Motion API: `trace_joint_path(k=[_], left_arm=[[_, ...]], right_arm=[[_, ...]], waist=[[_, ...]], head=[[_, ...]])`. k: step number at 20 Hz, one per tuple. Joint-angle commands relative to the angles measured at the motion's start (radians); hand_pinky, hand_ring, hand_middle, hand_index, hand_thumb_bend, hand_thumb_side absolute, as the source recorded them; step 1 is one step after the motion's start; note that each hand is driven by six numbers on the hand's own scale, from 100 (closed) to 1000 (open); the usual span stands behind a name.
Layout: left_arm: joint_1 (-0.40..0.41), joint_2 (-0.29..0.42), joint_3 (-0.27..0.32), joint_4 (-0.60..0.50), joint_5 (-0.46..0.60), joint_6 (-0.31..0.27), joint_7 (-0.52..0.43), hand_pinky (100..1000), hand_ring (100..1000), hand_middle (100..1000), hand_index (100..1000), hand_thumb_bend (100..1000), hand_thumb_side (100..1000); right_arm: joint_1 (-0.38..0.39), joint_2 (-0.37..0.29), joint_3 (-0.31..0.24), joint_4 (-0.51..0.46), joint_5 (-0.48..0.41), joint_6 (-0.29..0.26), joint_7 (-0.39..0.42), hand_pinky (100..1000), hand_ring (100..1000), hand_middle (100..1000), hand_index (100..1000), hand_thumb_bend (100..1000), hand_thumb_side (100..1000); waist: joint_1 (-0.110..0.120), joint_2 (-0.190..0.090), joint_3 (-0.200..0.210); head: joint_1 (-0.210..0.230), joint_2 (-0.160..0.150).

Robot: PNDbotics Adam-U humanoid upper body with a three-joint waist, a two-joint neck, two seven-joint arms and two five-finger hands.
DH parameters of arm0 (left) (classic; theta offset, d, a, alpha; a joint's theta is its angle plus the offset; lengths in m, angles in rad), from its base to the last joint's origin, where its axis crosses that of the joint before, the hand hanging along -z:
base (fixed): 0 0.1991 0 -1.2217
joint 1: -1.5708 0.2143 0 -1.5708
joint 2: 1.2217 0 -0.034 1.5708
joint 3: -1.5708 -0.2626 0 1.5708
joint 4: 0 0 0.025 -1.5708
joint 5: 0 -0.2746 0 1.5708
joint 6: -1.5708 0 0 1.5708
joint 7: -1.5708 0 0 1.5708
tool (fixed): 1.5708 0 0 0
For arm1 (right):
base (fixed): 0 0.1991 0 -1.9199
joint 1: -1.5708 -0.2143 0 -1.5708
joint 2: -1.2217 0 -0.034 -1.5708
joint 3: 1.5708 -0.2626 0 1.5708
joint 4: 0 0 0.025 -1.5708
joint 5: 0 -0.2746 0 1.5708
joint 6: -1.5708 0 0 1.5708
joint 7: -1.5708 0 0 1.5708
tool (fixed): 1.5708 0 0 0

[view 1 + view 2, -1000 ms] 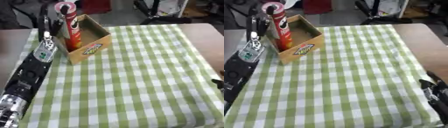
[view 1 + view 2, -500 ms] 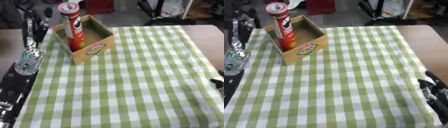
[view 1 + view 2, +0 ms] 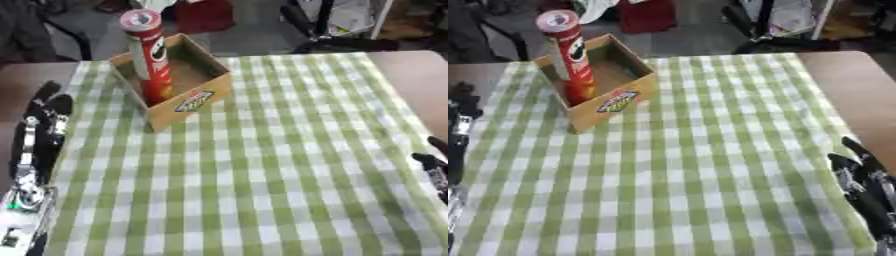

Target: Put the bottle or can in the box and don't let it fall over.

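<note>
Can: red tube [image 3: 152, 57] stands upright inside the cardboard box [image 3: 199, 97], against its left wall.
My left hand [image 3: 45, 112]: fingers straight, empty, at the tabletop's [image 3: 280, 165] left edge.
My right hand [image 3: 859, 175]: fingers relaxed, empty, at the right edge.
Room: checked cloth between them lies bare.

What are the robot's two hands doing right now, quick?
Left hand: open, holding nothing, beside the box.
Right hand: open, empty, resting at the lower right.

I can't read any text here: red can [image 3: 151, 55] carries a face logo, lettering too blurred; cardboard box [image 3: 194, 98] has a colourful label on its near wall, unreadable.
</note>
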Motion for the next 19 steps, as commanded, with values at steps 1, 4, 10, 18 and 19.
trace_joint_path(k=[1,4,10,18,19], left_arm=[[-0.002,-0.018,0.017,-0.005,-0.011,-0.007,-0.024,867,889,875,953,495,871],[-0.001,-0.029,0.017,0.003,0.002,-0.019,-0.042,865,883,867,947,480,873],[0.003,-0.039,0.014,0.015,0.024,-0.025,-0.057,865,881,864,947,469,876],[0.004,-0.048,0.008,0.017,0.041,-0.028,-0.064,863,878,859,939,463,874],[0.004,-0.048,0.01,0.016,0.042,-0.028,-0.063,863,877,859,939,461,875]], right_arm=[[-0.007,-0.018,-0.006,-0.022,0.0,0.001,-0.002,990,862,1000,938,141,563],[-0.004,-0.016,-0.009,-0.021,0.001,0.002,-0.005,990,862,1000,938,141,563],[-0.004,-0.016,-0.008,-0.021,0.0,0.001,-0.004,990,862,1000,938,141,563],[-0.002,-0.016,-0.009,-0.02,0.0,0.0,-0.005,990,862,1000,938,139,564],[-0.002,-0.016,-0.009,-0.019,0.0,-0.001,-0.005,990,862,1000,938,139,564]], waist=[[-0.002,-0.016,0.002],[-0.003,-0.019,0.003],[-0.004,-0.017,0.003],[-0.008,-0.018,0.012],[-0.008,-0.017,0.012]], head=[[-0.004,-0.001],[-0.005,-0.004],[-0.006,-0.004],[-0.011,-0.005],[-0.011,-0.005]])
